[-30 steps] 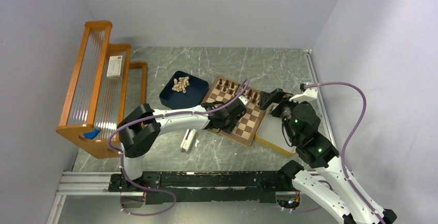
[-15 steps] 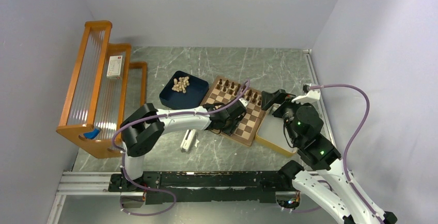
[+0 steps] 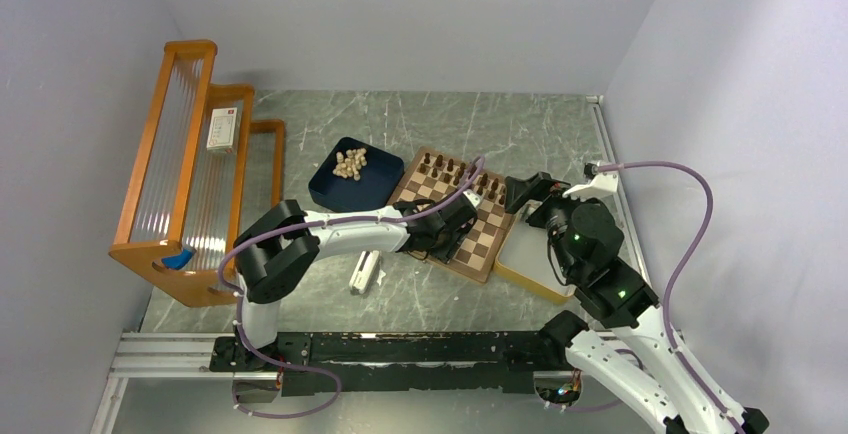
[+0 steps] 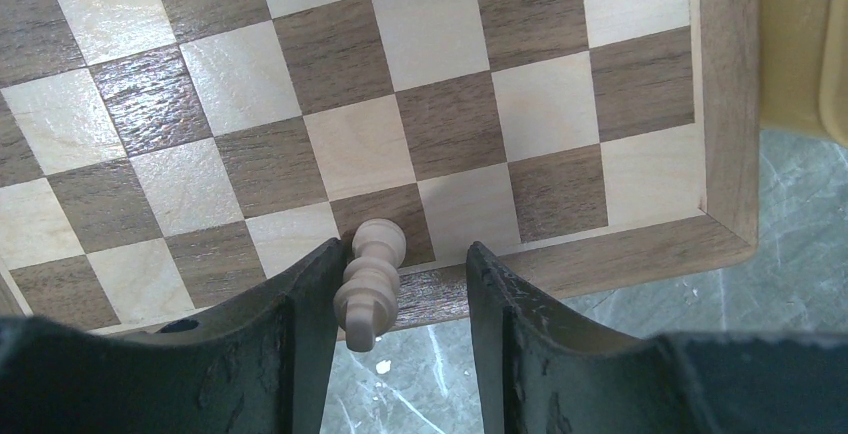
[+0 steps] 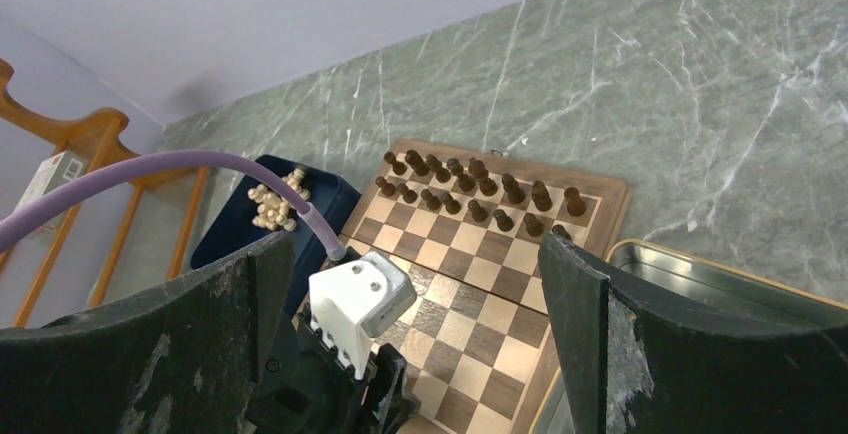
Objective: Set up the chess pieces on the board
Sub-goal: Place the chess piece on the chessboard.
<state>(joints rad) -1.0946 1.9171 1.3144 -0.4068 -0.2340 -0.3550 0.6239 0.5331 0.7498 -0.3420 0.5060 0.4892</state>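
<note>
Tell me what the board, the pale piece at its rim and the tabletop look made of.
Board: wood, visible grain in light and dark squares, slight sheen suggesting varnish. Pale piece: probably turned light wood, matte, ringed profile. Tabletop: green-grey with white veins, like marble, possibly a printed surface.

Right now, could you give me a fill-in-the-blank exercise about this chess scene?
The dark pieces stand in ___ rows on the board.
The heaped pale pieces lie in the dark ___ tray.
The right pincer is ___, holding nothing.
The left pincer has one ___ piece between its fingers.
Missing: two, blue, open, pale.
</note>
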